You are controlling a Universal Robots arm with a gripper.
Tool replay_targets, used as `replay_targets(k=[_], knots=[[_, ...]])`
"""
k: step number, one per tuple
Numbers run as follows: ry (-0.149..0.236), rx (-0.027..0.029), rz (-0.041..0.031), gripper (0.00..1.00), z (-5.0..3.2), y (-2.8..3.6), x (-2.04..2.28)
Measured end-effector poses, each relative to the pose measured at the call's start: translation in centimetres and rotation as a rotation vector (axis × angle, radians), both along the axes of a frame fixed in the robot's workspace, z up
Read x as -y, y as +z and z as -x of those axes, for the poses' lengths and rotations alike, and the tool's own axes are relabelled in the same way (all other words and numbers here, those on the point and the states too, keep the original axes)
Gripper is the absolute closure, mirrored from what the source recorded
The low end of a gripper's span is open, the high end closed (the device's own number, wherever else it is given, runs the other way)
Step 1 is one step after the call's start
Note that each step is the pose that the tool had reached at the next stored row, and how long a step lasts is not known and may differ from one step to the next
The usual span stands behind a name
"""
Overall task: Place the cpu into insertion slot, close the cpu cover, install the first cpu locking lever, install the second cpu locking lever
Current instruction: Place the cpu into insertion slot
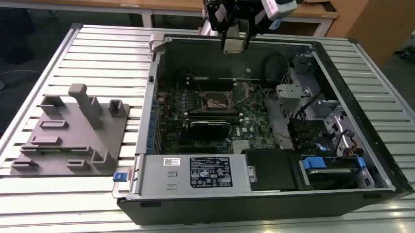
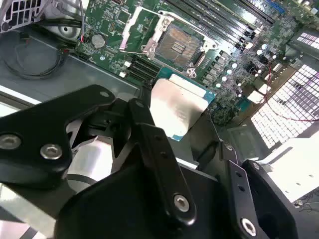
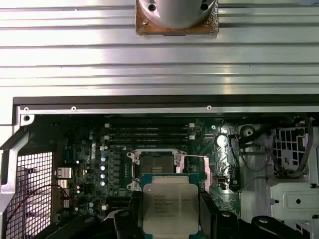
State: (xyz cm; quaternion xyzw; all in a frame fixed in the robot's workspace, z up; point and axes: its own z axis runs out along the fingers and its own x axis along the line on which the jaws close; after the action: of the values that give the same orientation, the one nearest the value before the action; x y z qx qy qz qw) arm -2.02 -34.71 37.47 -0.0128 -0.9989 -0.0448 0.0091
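- The slatted metal tabletop (image 1: 97, 53) spreads beneath and all around the end effector (image 1: 234, 42) and carries the whole job.
- The open computer case (image 1: 259, 206) lies on its side under the end effector, its open side facing up, which seems meant to allow reaching in from above. In the exterior view, the end effector hangs over one case wall, well above the rim.
- The motherboard (image 1: 194, 104) lies flat on the case floor below; cables and drive bays crowd one side, so the clearest way in looks to be straight down.
- The end effector (image 2: 179, 124) is closed on the cpu, its fingers (image 2: 144, 114) clamping two opposite edges and probably sparing the underside.
- The insertion slot (image 2: 179, 46) sits well below and ahead of the end effector, bare, with memory slots close beside it.
- The cpu cover (image 2: 130, 30) stands swung back beside the slot, leaving the socket uncovered.
- The cpu (image 3: 169, 206) sits between the fingers, metal face up, well apart from the slot.
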Motion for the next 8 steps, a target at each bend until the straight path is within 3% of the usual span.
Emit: replay_targets(k=[8], knots=[[0.000,0.0000,0.0000,0.46,0.00,-0.06,0.00]])
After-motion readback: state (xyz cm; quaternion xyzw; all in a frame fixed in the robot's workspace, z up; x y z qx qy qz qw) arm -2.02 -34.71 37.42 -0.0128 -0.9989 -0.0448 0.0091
